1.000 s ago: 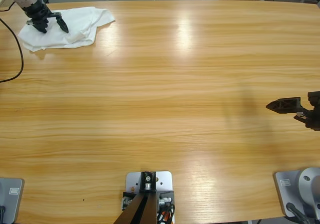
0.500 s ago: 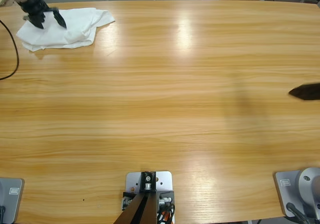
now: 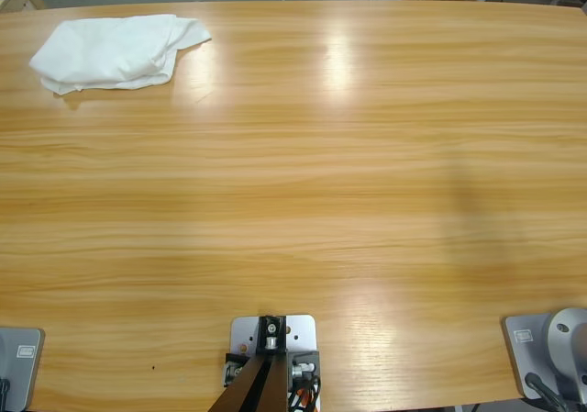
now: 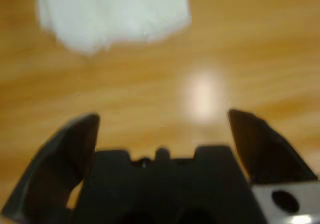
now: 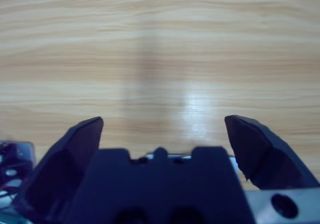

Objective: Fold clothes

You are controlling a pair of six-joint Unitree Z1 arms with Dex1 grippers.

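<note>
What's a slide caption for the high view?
White T-shirt lies bunched at the far left corner of the wooden table, no arm in view.

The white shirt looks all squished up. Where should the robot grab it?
Probably the loose flap sticking out at the white shirt's upper right corner, coming from the bare table on that side. It lies thin and free there, while the rest is bunched in thick layers.

A long wooden table (image 3: 312, 183) with pale, streaked grain carries a single thing: the white T-shirt (image 3: 115, 52), lying in a rumpled, loosely folded bundle. The T-shirt sits directly on the wood at the table's far left corner, just inside its edges.
</note>
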